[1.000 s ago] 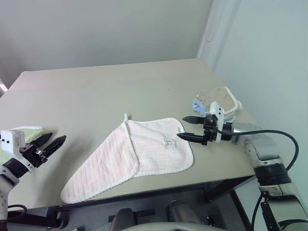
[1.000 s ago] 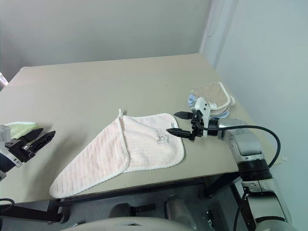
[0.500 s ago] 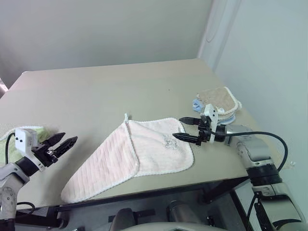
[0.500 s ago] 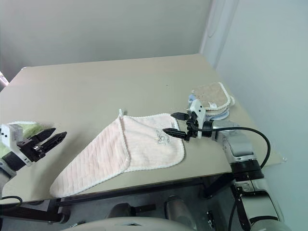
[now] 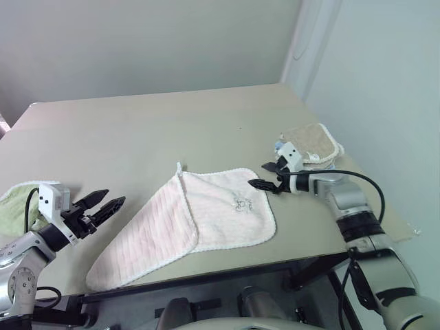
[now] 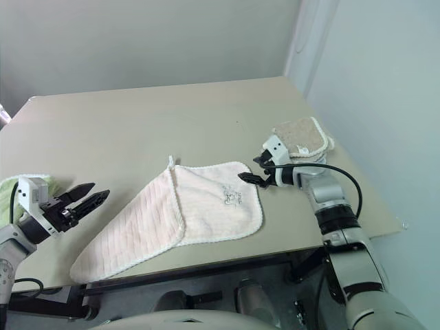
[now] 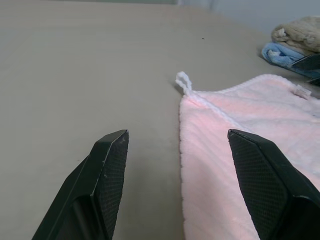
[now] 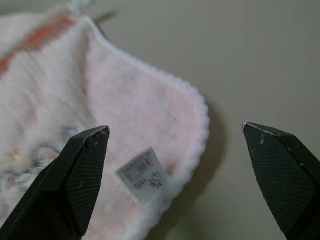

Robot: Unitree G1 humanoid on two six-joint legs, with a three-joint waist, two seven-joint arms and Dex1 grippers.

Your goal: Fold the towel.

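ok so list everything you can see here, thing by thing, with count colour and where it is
towel: one, pale pink with white edging, partly folded, on the near middle of the table
white loop: one, at the towel's far corner
small label: one, white, near the towel's right corner
green towel: one, light green, at the table's left edge
stacked towels: tan on top, blue beneath, near the table's right edge
table: one, beige
walls: grey behind, pale at the right
left gripper: fingers open, left of the pink towel
right gripper: fingers open, at the towel's right corner
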